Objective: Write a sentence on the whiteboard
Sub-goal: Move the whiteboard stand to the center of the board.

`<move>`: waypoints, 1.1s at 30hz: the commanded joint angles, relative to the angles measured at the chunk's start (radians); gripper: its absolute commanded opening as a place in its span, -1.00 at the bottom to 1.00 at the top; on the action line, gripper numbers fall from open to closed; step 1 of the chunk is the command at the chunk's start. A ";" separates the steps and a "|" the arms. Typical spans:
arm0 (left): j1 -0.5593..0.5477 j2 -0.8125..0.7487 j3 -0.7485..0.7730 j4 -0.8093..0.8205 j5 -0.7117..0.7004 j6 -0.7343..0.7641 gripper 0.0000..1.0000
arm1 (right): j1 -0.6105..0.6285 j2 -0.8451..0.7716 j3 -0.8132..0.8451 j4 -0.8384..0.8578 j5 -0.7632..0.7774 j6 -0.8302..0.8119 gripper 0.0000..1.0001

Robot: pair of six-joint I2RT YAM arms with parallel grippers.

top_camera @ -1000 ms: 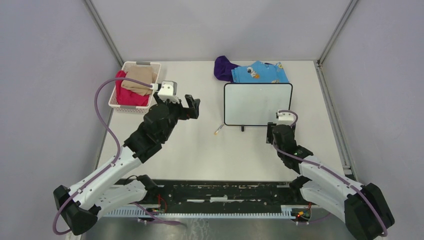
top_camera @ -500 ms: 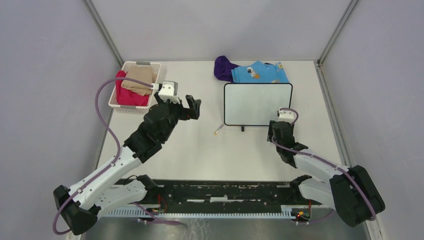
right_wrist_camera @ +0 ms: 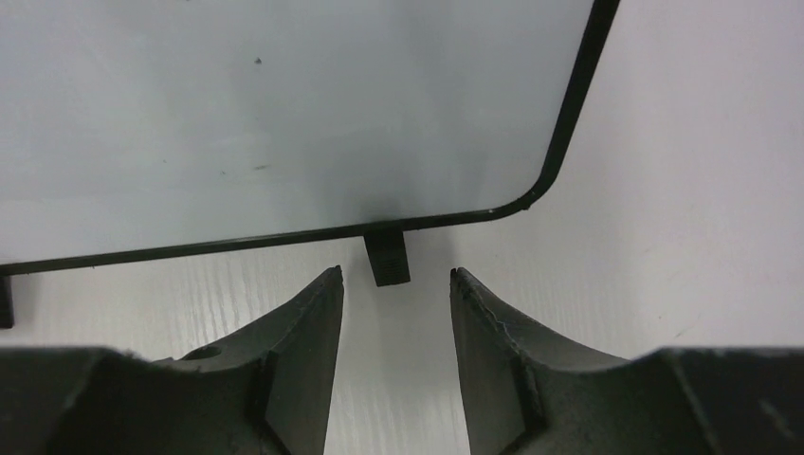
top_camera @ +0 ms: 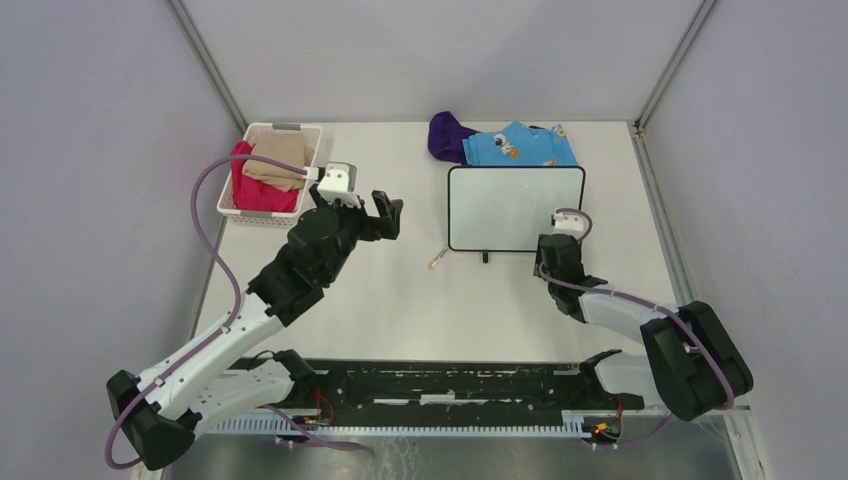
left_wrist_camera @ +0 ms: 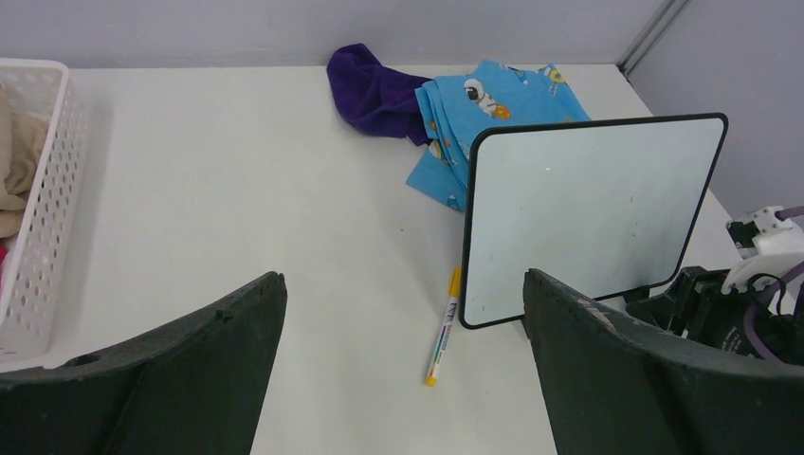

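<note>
**A:** How does the left gripper (left_wrist_camera: 400, 280) stand?

**B:** Wide apart, nothing between its fingers, raised above the table (left_wrist_camera: 237, 171). The whiteboard (left_wrist_camera: 588, 218) is ahead of it and off to its right, propped on its small black feet, with its face turned toward this gripper. That face shows plain white with a few faint specks.

**A:** Anything nearer to it?

**B:** A marker (left_wrist_camera: 443, 327), with a white barrel and orange ends, lies flat on the table ahead of the fingers. It is just beside the board's near left corner, and I cannot tell whether it touches the frame. Far ahead, past the board, lie a blue patterned cloth (left_wrist_camera: 493, 100) and a purple cloth (left_wrist_camera: 370, 90), touching each other. A white basket (left_wrist_camera: 43, 218) holding fabric sits off to the gripper's left.

**A:** And the right gripper (right_wrist_camera: 394, 272)?

**B:** Also parted and holding nothing, low over the table. The board's bottom edge runs straight across in front of it, with the rounded corner up to its right. One black foot (right_wrist_camera: 386, 258) sits right at the mouth of the gap between the fingertips, with bare table showing on either side of it
</note>
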 commanded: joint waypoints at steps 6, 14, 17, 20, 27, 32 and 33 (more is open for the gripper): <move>-0.008 -0.016 0.026 0.022 0.010 0.012 0.99 | -0.009 0.078 0.074 0.102 -0.018 -0.004 -0.09; -0.011 -0.013 0.026 0.022 0.008 0.012 0.99 | -0.010 0.087 0.051 0.123 -0.045 -0.015 -0.28; -0.011 -0.013 0.026 0.022 0.010 0.013 0.99 | -0.009 0.082 0.045 0.126 -0.061 -0.017 -0.37; -0.011 -0.011 0.025 0.022 0.010 0.012 0.99 | -0.009 0.068 0.032 0.126 -0.074 -0.014 -0.46; -0.014 -0.005 0.025 0.022 0.016 0.009 0.99 | -0.006 0.033 -0.001 0.116 -0.102 -0.010 -0.86; -0.016 -0.005 0.025 0.022 0.014 0.009 0.99 | 0.003 -0.015 -0.028 0.107 -0.107 -0.019 -1.00; -0.016 -0.004 0.025 0.022 0.014 0.009 0.99 | 0.006 -0.023 -0.030 0.107 -0.108 -0.020 -1.00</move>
